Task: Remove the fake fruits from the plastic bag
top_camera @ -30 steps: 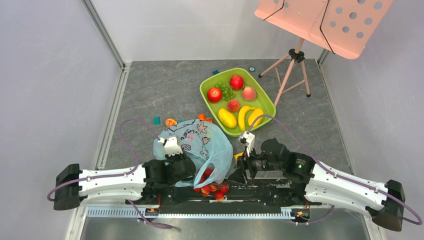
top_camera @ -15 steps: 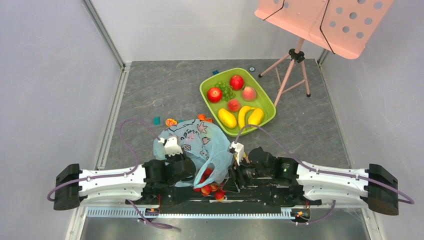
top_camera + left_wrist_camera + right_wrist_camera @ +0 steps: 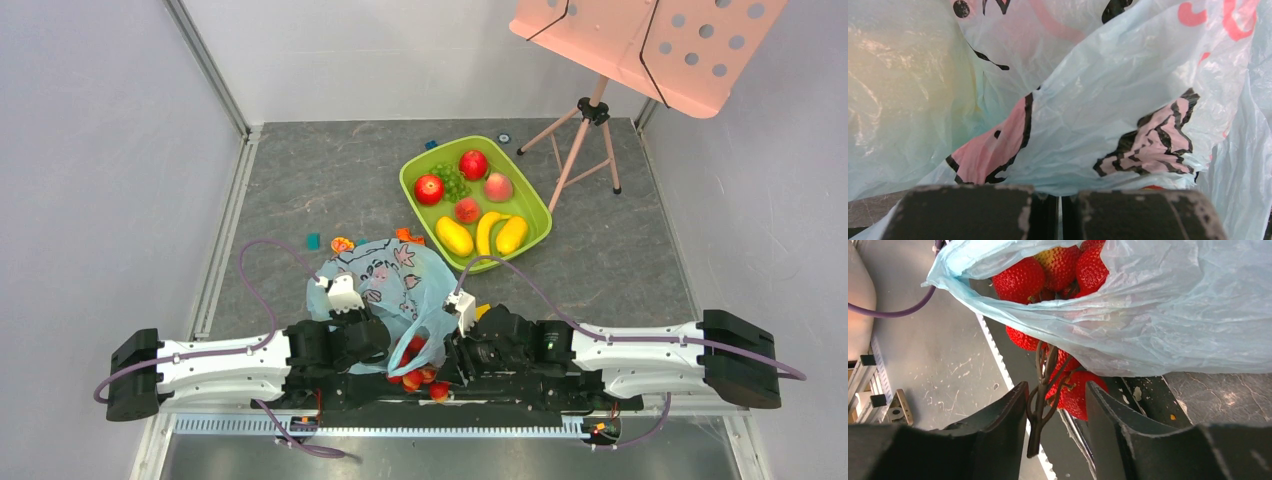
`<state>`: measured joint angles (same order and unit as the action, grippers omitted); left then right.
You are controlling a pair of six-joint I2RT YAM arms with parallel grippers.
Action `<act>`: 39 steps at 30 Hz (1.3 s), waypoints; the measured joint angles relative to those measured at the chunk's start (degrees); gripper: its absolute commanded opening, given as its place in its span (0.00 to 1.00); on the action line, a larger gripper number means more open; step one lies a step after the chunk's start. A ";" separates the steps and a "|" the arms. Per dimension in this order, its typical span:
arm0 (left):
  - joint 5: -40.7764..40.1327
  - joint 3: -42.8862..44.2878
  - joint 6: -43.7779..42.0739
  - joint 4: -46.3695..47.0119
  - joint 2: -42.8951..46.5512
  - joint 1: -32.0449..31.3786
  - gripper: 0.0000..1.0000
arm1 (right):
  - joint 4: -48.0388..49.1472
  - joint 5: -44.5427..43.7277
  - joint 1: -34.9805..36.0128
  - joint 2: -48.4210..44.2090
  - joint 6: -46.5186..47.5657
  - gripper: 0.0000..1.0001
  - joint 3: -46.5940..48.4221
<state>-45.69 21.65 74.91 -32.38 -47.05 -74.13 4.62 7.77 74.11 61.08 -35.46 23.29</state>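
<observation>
The light-blue plastic bag [image 3: 385,280] with pink cartoon prints lies near the arm bases, its mouth toward the near edge. Red strawberries [image 3: 415,375] spill from that mouth. My left gripper [image 3: 1058,192] is shut on a fold of the plastic bag [image 3: 1098,100]. In the right wrist view more strawberries [image 3: 1020,279] show inside the film. One strawberry [image 3: 1075,390] and the bunch's dark stem [image 3: 1038,410] hang between the fingers of my right gripper [image 3: 1057,387]. Its jaws stand apart on either side of them.
A green tray [image 3: 407,182] behind the bag holds apples, grapes, a peach, bananas and a mango. Small coloured blocks [image 3: 313,241] lie left of the bag. A pink music stand [image 3: 640,40] on a tripod [image 3: 590,130] is at the back right.
My right arm has swung left to the bag's mouth, and its jaws have narrowed around the strawberry stem. The left arm and the bag have not moved.
</observation>
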 measured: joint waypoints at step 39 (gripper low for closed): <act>0.81 -0.39 -0.66 1.36 0.22 0.00 0.02 | -10.19 -0.68 4.17 -6.62 7.15 0.00 20.94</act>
<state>-44.88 21.26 74.26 -31.03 -46.83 -74.13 -5.56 7.09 78.28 54.46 -28.32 44.23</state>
